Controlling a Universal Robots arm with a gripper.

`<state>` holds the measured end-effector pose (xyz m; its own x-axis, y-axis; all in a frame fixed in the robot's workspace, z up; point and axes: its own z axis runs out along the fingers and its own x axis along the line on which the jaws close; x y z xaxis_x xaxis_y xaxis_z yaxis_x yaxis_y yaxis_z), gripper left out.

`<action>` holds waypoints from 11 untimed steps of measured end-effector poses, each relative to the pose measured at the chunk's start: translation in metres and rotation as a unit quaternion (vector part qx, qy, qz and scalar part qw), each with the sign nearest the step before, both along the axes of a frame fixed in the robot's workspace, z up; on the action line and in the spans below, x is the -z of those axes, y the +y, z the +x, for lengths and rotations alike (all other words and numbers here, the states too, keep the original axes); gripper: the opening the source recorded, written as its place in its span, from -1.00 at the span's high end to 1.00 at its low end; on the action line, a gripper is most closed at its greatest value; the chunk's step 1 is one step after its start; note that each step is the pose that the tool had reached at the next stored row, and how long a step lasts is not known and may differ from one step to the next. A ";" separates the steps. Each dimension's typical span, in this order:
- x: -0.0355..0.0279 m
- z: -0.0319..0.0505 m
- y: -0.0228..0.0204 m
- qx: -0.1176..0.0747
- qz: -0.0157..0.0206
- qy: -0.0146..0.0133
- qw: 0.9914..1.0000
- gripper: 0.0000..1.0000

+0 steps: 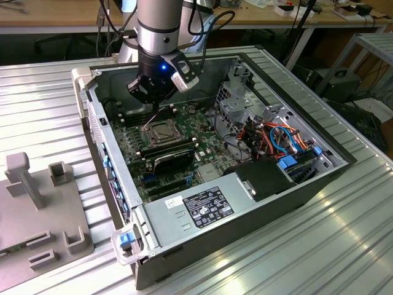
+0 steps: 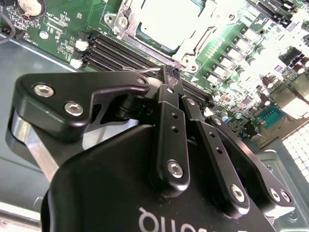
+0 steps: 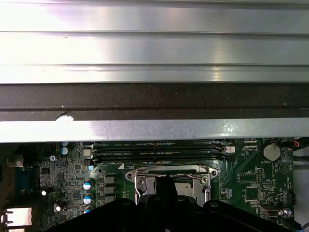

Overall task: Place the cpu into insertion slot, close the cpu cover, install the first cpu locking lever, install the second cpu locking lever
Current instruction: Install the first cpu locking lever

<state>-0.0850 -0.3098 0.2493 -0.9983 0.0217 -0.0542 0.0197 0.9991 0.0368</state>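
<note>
second wrist view: gripper [image 2: 171, 77] fingers pressed together just beside the insertion slot [image 2: 186, 55], where the cpu [image 2: 166, 19] lies seated. the locking lever [image 2: 142, 70] looks thin, springy wire; hook its free end.

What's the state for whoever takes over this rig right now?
End effector: fingers closed, tips at a lever beside the memory slots; whether it grips the lever is unclear.
cpu: seated, with the cover down around it.
Done: cpu placed, cover closed.
Left: the raised lever at the fingertips; latching can't be confirmed.
</note>
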 end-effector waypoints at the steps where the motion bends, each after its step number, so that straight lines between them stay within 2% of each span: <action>1: 0.0000 0.0000 0.0000 0.000 0.000 0.000 1.000 0.79; 7: 0.0001 0.0002 0.0000 0.000 0.000 0.000 1.000 0.79; 11: 0.0036 0.0012 0.0004 0.000 0.001 0.000 1.000 0.79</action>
